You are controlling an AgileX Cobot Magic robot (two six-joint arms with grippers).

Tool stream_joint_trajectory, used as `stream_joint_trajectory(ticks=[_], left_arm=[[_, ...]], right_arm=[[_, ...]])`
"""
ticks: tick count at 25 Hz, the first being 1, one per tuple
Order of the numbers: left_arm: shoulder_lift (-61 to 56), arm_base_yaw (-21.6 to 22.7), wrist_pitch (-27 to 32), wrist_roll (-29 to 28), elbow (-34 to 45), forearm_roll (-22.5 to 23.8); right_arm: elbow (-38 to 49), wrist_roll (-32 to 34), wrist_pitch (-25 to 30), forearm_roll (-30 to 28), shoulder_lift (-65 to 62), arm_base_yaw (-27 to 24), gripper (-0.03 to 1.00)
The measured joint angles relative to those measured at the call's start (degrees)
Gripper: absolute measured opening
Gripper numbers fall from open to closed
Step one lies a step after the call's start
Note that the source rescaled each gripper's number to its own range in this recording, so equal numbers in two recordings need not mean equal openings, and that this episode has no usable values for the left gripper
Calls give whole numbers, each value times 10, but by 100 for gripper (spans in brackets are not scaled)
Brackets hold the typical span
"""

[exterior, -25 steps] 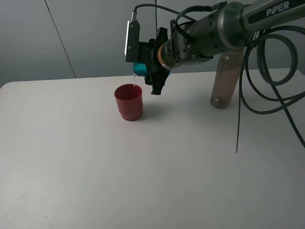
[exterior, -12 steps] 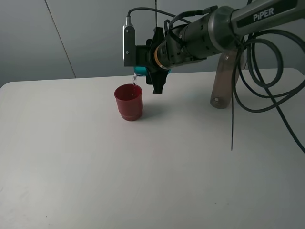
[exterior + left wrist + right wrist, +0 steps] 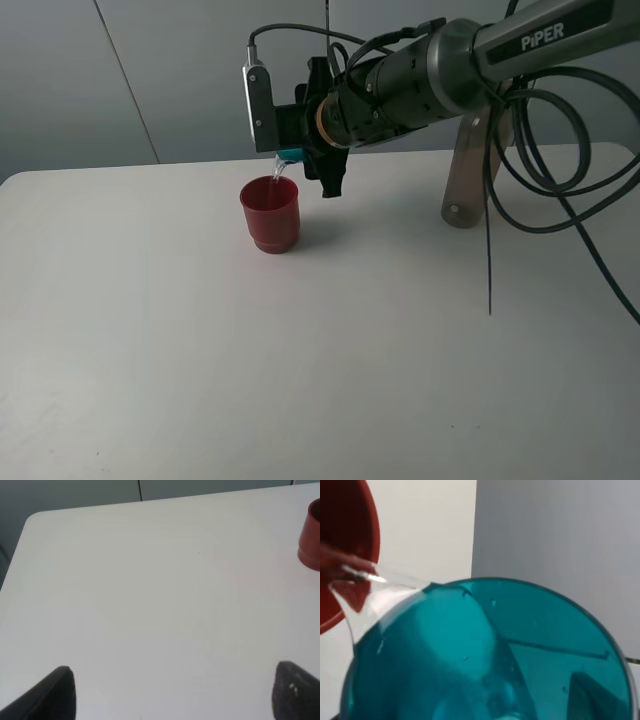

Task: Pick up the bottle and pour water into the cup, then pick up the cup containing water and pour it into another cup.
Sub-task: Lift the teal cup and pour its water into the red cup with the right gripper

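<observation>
My right gripper (image 3: 300,150) is shut on the teal cup (image 3: 290,154) and holds it tipped on its side just above the red cup (image 3: 270,214). A thin stream of water (image 3: 279,172) runs from the teal rim into the red cup. The right wrist view looks into the teal cup (image 3: 485,655), with water spilling over its lip (image 3: 375,592) toward the red cup (image 3: 345,545). The smoky bottle (image 3: 472,170) stands upright at the back right, partly behind the arm. My left gripper (image 3: 172,692) is open and empty over bare table; the red cup (image 3: 311,535) shows at that view's edge.
The white table (image 3: 300,350) ends near the grey wall behind the cups. Black cables (image 3: 540,200) hang from the right arm over the table's right side.
The right gripper has rolled the teal cup further over and shifted slightly left. The water stream into the red cup goes on. The cups' and bottle's places are unchanged.
</observation>
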Motion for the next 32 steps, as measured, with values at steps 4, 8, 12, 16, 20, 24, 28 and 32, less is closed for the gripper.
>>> stream_joint_trajectory(ticks=[4,8,12,16,20,24,28,32], left_arm=[[0,0,0,0,0,0],[0,0,0,0,0,0],[0,0,0,0,0,0],[0,0,0,0,0,0],[0,0,0,3,0,0],[0,0,0,3,0,0],[0,0,0,3,0,0],[0,0,0,3,0,0]], right_arm=[[0,3,5,-21,0,2,9],[0,7,18,-48,0,4,9],[-1,7,27,-70,0,5,9],[-1,8,30,-82,0,13,9],[-1,8,39,-92,0,23,9],[-4,8,48,-103,0,28,9],[-5,8,55,-115,0,36,9],[-5,8,64,-122,0,43,9]])
